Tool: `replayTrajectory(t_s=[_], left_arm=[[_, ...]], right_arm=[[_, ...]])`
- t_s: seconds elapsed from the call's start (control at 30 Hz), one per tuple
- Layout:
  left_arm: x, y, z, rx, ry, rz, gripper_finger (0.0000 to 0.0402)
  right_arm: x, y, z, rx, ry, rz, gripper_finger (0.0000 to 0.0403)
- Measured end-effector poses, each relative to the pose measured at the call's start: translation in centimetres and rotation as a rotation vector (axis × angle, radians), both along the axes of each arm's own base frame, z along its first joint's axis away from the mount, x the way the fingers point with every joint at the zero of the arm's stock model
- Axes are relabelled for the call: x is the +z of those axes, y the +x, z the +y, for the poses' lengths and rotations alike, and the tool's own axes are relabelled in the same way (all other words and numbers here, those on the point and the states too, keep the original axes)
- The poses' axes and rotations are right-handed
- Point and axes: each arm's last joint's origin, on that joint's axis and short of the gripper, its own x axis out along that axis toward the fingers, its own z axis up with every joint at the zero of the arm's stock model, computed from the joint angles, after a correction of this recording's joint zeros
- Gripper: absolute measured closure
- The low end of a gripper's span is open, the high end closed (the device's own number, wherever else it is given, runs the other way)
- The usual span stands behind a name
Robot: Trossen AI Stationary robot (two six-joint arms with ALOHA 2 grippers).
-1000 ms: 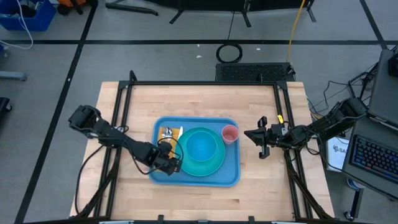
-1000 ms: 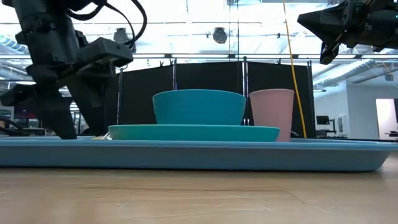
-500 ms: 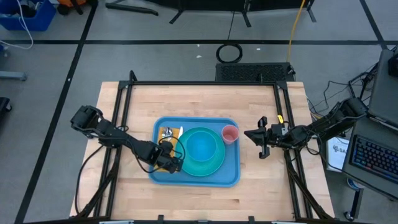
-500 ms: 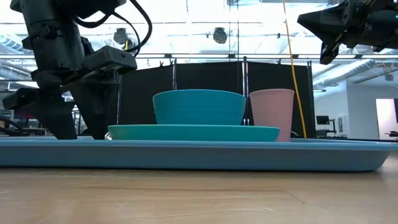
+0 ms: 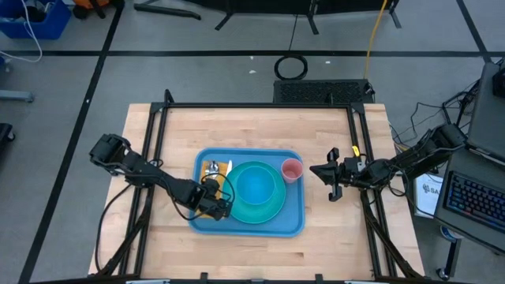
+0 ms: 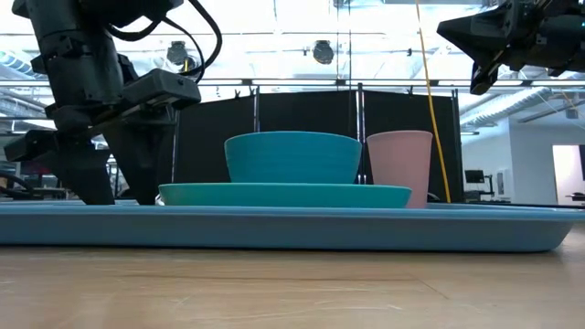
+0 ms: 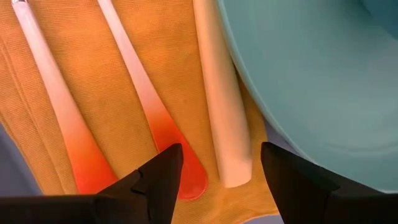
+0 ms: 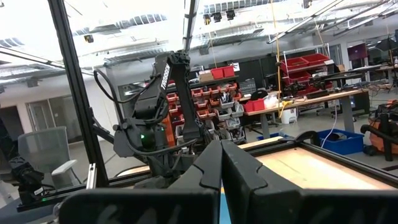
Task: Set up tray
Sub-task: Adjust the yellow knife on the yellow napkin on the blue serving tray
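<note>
The tray (image 5: pixel 297 223) is a large, flat, light-blue plastic rectangle with rounded corners and a low raised rim. It lies flat on the wooden table, roughly at the table's middle, its long sides running left to right in the high view. From table height its rim (image 6: pixel 274 228) shows as a thin blue band resting level on the wood, spanning nearly the whole width of that view. Much of its floor is covered; bare blue shows along the near edge and the right side. It seems undamaged, though its surface is only partly visible.
</note>
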Motion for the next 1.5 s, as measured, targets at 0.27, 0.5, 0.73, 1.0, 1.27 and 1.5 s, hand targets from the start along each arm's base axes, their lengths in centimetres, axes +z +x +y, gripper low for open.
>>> replayTrajectory(t_s=[0.27, 0.5, 0.73, 1.0, 1.27, 1.5], left_arm=[[-0.07, -0.10, 0.05, -0.001, 0.007, 0.009, 0.0231], [-0.13, -0.22, 0.09, -0.001, 0.008, 0.024, 0.0286], [-0.09, -0.12, 0.29, -0.028, 0.008, 0.025, 0.0284], [-0.08, -0.05, 0.48, -0.025, -0.012, 0.033, 0.0277], [-0.08, -0.06, 0.50, -0.006, -0.005, 0.029, 0.0308], [-0.07, -0.06, 0.42, 0.004, 0.017, 0.015, 0.0318]], right_arm=[[0.00, 0.00, 0.00, 0.000, 0.000, 0.000, 0.0403], [0.00, 0.00, 0.00, 0.000, 0.000, 0.000, 0.0403], [0.00, 0.00, 0.00, 0.000, 0.000, 0.000, 0.0403], [0.00, 0.00, 0.00, 0.000, 0.000, 0.000, 0.0403], [0.00, 0.00, 0.00, 0.000, 0.000, 0.000, 0.0403], [0.00, 0.00, 0.00, 0.000, 0.000, 0.000, 0.0403]])
